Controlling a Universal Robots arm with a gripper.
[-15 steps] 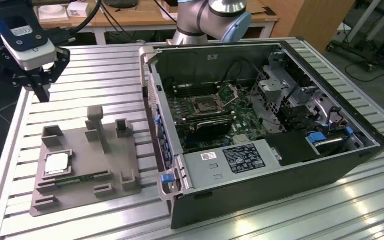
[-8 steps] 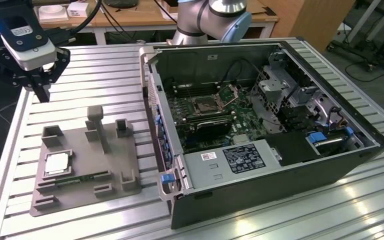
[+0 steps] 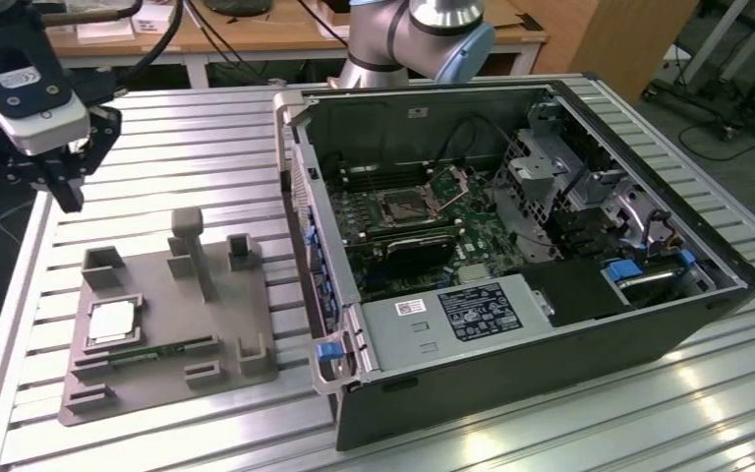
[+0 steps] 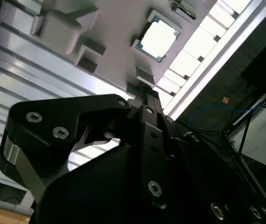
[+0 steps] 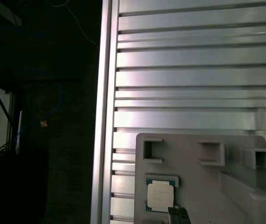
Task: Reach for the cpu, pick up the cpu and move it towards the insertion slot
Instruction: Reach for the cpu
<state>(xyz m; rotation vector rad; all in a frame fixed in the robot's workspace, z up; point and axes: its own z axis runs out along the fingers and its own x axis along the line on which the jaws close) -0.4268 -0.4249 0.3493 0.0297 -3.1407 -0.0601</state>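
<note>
The cpu [image 3: 113, 322] is a small silver-topped square chip lying flat in a pocket of the grey holder block [image 3: 207, 324], at the exterior view's left. Both wrist views show the cpu [image 4: 158, 37] [image 5: 160, 195] in that pocket. My gripper [image 3: 70, 197] hangs well above the table, beyond the far end of the block and apart from the chip. Its fingers [image 4: 146, 100] are pressed together, shut on nothing, with the tips [image 5: 178, 214] near the chip in the first wrist view. The insertion slot [image 3: 404, 207], a dark square socket with its metal flap raised, sits on the board inside the open computer case.
The open computer case [image 3: 535, 324] lies on the slatted aluminium table [image 3: 168, 128], right of the block in the exterior view. Raised posts [image 3: 189, 231] stand on the block, and a green memory stick [image 3: 154, 352] lies near its front. The table's edge [image 5: 105, 112] runs close to the block.
</note>
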